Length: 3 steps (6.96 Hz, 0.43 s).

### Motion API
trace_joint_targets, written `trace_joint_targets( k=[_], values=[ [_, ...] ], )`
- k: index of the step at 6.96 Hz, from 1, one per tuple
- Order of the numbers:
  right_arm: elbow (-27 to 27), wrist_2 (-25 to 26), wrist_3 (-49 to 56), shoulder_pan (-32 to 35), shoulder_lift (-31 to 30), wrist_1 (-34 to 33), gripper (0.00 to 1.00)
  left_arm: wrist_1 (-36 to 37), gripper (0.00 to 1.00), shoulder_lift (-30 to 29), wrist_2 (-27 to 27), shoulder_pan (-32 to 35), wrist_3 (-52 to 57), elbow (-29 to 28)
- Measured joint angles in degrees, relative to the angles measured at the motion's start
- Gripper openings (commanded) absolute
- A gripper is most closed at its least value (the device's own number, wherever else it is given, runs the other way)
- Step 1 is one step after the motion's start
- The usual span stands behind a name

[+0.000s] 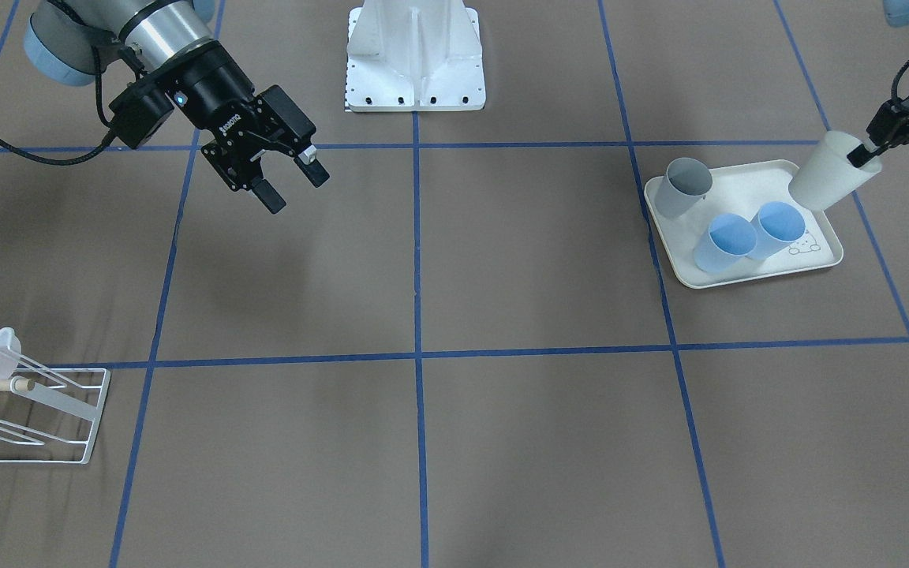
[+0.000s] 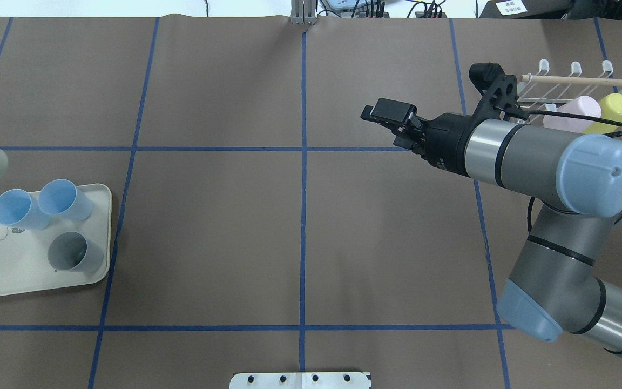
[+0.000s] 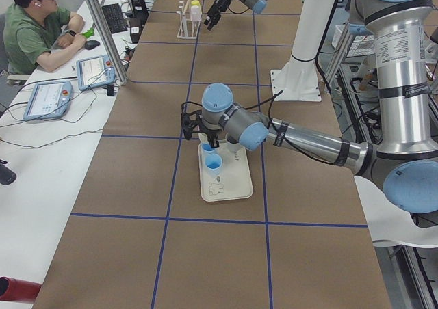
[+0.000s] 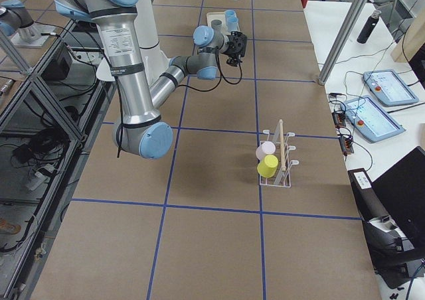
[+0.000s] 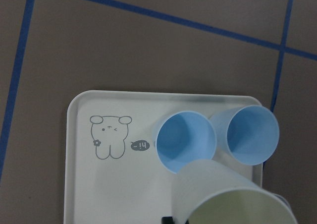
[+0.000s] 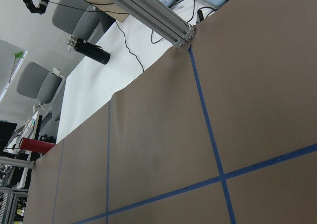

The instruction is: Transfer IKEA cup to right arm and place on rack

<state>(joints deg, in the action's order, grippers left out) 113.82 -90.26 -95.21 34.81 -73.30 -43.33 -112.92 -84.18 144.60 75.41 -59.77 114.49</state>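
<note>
- The pale green IKEA cup (image 1: 829, 173) was held over the far right corner of the rabbit-print tray (image 1: 746, 276), apparently raised off it.
- The left tool (image 1: 869, 154) was clamped on the cup's rim, one finger inside the mouth.
- Judged as thin, stiff, smooth plastic, the cup should be light but could slip. Its bare lower wall is the likely hold for the receiving arm.
- The cup's long axis was tilted, with the mouth up towards the left tool and the base down towards the tray.
- The right tool (image 1: 295, 189) hung well apart over the left of the tabletop (image 1: 502, 260), its fingers spread and empty.
- The rack (image 1: 68, 402) stood at the near left.
</note>
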Motion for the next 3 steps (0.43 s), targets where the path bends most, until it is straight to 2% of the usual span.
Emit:
trace_joint_targets(
  k=[2, 3],
  values=[
    [-0.8, 0.0, 0.0, 0.0, 0.4, 0.9, 1.0, -0.6, 0.0, -10.4, -1.7, -2.9, -15.1, -1.3],
    [-1.4, 0.1, -0.9, 0.0, 0.7, 2.2, 1.0, -1.2, 0.0, -14.5, -5.7, -6.1, -22.0, -1.9]
  ],
)
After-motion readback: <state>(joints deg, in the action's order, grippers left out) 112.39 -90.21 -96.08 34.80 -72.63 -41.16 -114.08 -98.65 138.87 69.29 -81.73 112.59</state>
